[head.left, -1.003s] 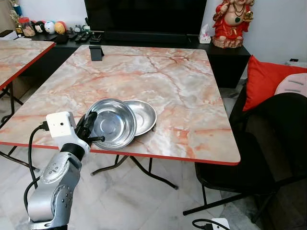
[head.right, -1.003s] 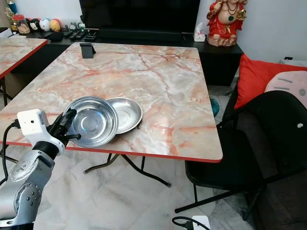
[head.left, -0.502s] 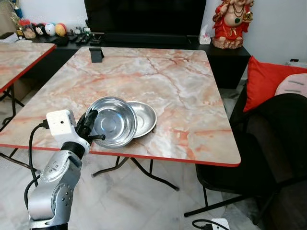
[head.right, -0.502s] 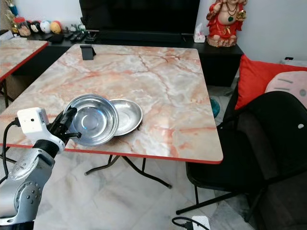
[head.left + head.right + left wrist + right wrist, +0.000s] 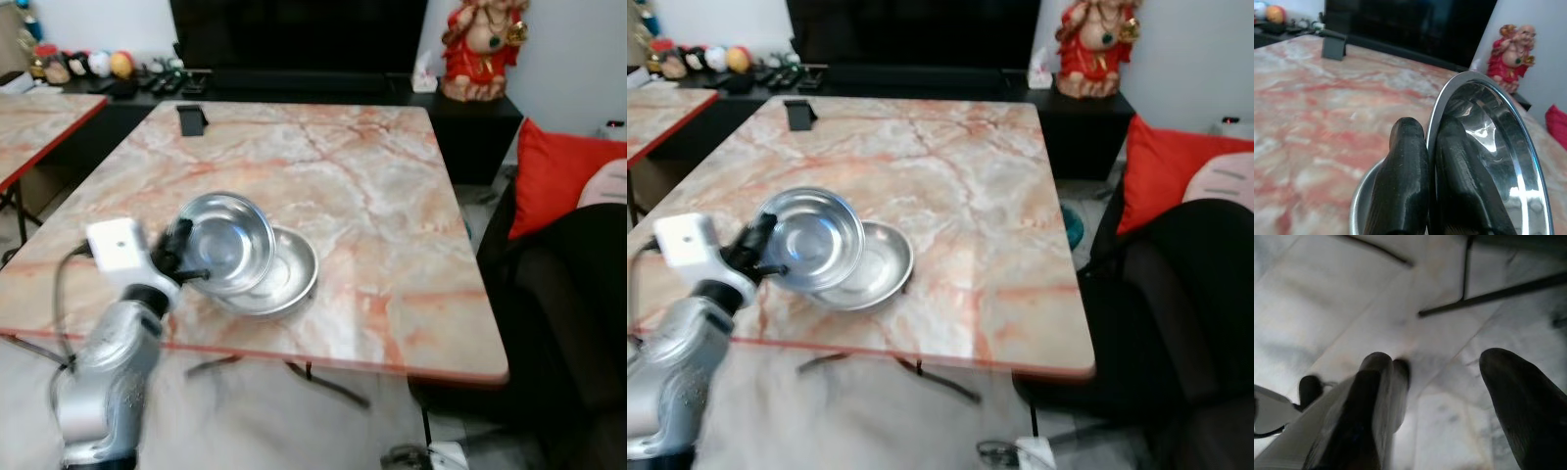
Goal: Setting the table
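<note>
The left end effector (image 5: 186,257) was clamped on the near rim of the upper steel bowl (image 5: 227,243), tilting it above the second bowl (image 5: 284,279) on the marble worktop (image 5: 372,186). The step looked like separating the bowls; next, carry it to a place setting. The right end effector (image 5: 1444,396) hung apart over the floor.

Marble-patterned table (image 5: 372,186) with red edging stands on a pale tiled floor (image 5: 852,421). A dark television (image 5: 294,39) on a black low cabinet (image 5: 470,127) backs onto a white wall. A red cushion (image 5: 554,171) lies beside a black chair (image 5: 1176,323).
</note>
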Tool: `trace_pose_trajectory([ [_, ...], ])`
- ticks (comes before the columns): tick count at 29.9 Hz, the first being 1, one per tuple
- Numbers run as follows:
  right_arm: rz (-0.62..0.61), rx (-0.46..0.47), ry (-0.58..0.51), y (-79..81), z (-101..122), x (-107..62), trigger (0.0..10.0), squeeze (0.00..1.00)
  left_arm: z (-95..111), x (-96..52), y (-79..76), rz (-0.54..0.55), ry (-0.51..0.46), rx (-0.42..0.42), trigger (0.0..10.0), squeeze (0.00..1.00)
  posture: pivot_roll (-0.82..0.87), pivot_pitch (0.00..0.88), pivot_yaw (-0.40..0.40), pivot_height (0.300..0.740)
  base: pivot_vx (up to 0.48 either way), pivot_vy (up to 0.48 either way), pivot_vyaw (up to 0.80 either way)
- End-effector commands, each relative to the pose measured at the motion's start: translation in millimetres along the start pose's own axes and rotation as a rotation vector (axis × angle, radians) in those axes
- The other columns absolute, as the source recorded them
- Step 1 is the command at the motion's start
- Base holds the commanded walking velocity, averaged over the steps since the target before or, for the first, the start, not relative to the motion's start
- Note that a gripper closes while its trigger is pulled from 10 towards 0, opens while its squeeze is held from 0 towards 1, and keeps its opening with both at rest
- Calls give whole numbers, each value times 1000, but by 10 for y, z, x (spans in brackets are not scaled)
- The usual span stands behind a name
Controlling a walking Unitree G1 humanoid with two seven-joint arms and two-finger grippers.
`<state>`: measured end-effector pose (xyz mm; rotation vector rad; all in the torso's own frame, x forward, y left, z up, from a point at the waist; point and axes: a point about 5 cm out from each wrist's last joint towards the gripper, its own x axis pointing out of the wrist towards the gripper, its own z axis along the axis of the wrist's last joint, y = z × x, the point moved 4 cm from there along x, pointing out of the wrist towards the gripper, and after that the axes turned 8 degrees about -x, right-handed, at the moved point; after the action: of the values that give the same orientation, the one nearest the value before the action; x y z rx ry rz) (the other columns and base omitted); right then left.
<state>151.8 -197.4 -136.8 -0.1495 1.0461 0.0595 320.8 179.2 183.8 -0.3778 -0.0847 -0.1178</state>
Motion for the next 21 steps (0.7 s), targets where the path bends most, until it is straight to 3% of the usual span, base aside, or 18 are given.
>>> trace_pose_trajectory([
  [1,24,3,-11,111,48,17,10000,0,119,-14,65,18,-35,18,10000,0,0,0,0,740,304,0,0],
  [13,25,1,-9,110,47,17,10000,0,97,-13,82,18,-21,-4,10000,0,1,0,-1,740,281,0,0],
  [17,26,0,-9,112,46,17,10000,0,64,-18,106,31,-10,-36,10000,0,0,0,1,740,0,0,0],
  [20,29,-3,-7,117,46,18,10000,0,66,-14,213,78,-18,-200,10000,0,5,0,1,740,0,0,0],
  [21,29,-3,-7,117,46,18,10000,0,66,-14,213,78,-18,-200,10000,0,5,0,1,740,0,0,0],
])
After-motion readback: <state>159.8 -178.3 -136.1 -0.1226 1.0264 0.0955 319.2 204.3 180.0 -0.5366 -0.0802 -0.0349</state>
